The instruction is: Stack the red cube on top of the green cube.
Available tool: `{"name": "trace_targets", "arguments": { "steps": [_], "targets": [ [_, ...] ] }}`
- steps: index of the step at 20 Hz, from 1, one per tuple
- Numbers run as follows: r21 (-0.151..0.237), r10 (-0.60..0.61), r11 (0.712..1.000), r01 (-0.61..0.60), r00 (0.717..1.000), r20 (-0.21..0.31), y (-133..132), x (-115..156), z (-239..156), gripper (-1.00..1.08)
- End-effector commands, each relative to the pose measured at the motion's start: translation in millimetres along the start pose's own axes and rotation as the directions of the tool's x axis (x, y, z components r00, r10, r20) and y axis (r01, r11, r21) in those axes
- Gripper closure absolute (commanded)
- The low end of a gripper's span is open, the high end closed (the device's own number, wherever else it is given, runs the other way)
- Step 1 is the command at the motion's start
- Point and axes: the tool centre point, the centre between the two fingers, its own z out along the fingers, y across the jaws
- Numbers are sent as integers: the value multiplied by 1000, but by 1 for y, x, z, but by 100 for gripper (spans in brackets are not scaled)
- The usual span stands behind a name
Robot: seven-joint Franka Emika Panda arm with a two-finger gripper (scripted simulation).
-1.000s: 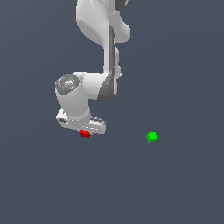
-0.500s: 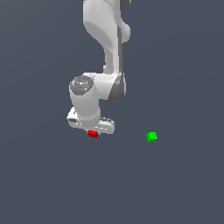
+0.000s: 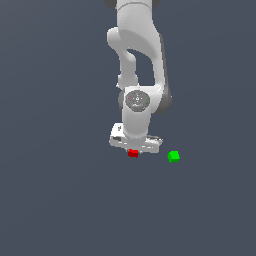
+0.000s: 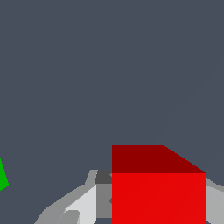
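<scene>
The red cube (image 3: pixel 133 153) hangs just under the white hand of the arm, held between the fingers of my gripper (image 3: pixel 133 153), which is shut on it. The green cube (image 3: pixel 173 156) rests on the dark floor, a short way toward the exterior view's right of the red one and apart from it. In the wrist view the red cube (image 4: pixel 158 190) fills the lower part of the picture between the grey fingers (image 4: pixel 81 203), and a sliver of the green cube (image 4: pixel 2 176) shows at the picture's edge.
The plain dark grey floor (image 3: pixel 60 200) spreads all around. The white arm (image 3: pixel 137 60) rises above the gripper toward the top of the exterior view. No other object is in view.
The arm has carried the red cube toward the exterior view's right, closer to the green cube. The green cube has stayed where it was.
</scene>
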Motion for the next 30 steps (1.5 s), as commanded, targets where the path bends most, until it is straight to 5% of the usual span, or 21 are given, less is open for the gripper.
{"name": "trace_targets", "arguments": {
  "steps": [1, 13, 23, 24, 30],
  "targets": [
    [0, 0, 1000, 0, 1000, -1, -32, -9, 5, 108],
    [0, 0, 1000, 0, 1000, 0, -162, -41, 27, 108],
    [0, 0, 1000, 0, 1000, 0, -193, -45, 32, 108],
    [0, 0, 1000, 0, 1000, 0, -193, -45, 32, -92],
    [0, 0, 1000, 0, 1000, 0, -193, -45, 32, -92]
  ]
}}
